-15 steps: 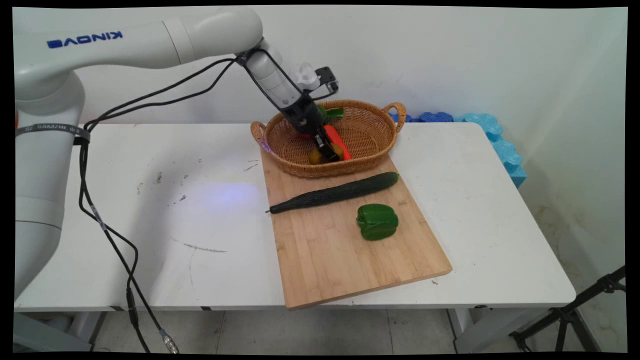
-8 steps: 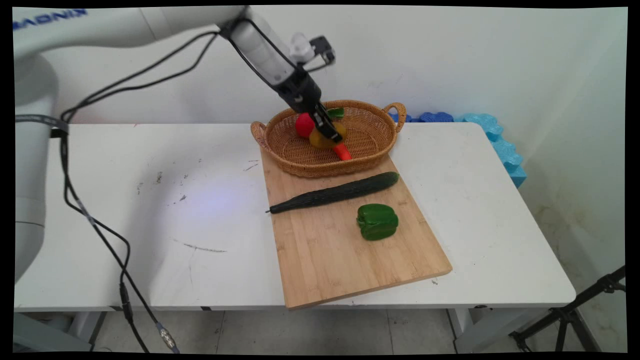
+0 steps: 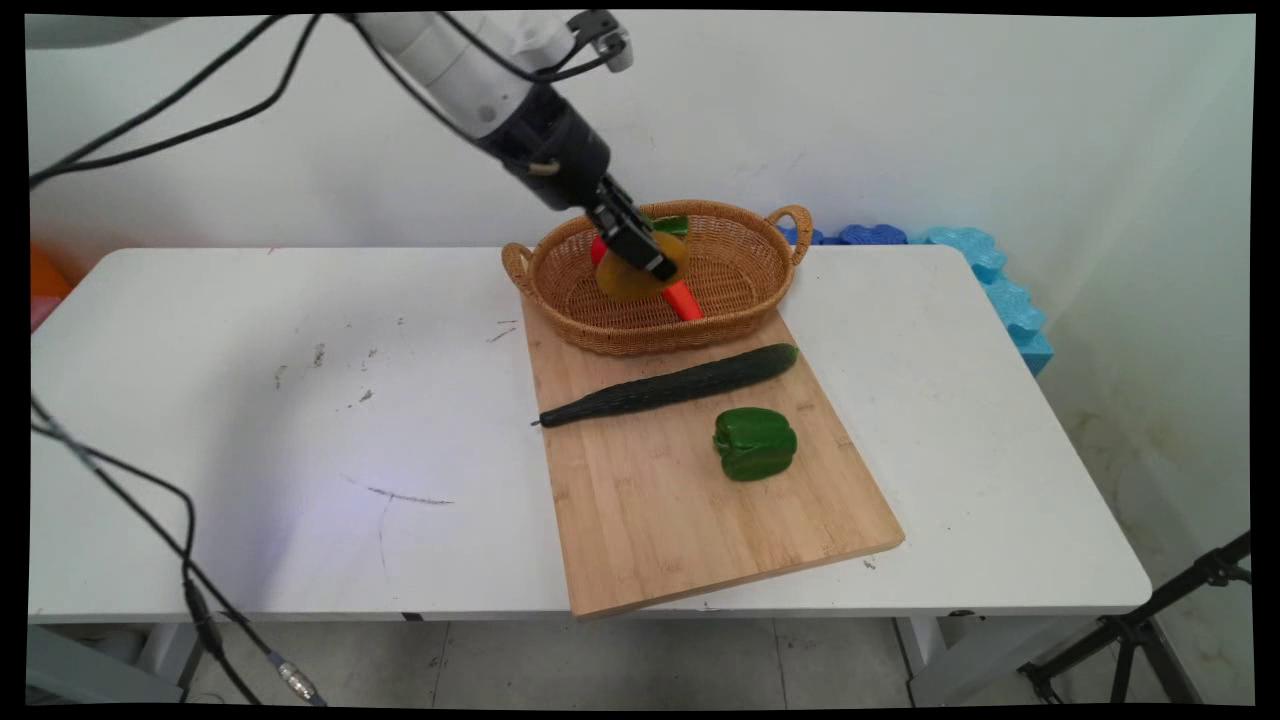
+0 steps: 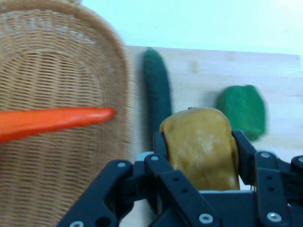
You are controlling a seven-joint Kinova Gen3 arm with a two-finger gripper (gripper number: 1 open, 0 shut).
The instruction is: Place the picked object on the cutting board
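Observation:
My gripper (image 3: pixel 641 259) is shut on a yellow-brown lump, like a potato (image 3: pixel 622 281), held in the air over the wicker basket (image 3: pixel 745 305). In the hand view the potato (image 4: pixel 203 149) sits between the two black fingers (image 4: pixel 160 142). A long orange-red vegetable (image 3: pixel 685 301) lies in the basket beneath it, with a red piece (image 3: pixel 597 249) and a green piece (image 3: pixel 671 225) partly hidden behind my hand. The hand view looks over the basket wall (image 4: pixel 61 61) and the orange-red vegetable (image 4: pixel 52 122) to a cucumber (image 4: pixel 157 90) and a green pepper (image 4: pixel 241 109).
The basket stands on the far end of a wooden cutting board (image 3: pixel 700 520), with the dark cucumber (image 3: pixel 670 385) and the green pepper (image 3: pixel 755 442) nearer. Blue foam (image 3: pixel 1000 290) lies at the table's (image 3: pixel 300 400) far right corner. Black cables (image 3: pixel 150 540) hang at left.
My gripper has lifted out of the basket with the potato, rising and drifting slightly left. The orange-red vegetable stays in the basket.

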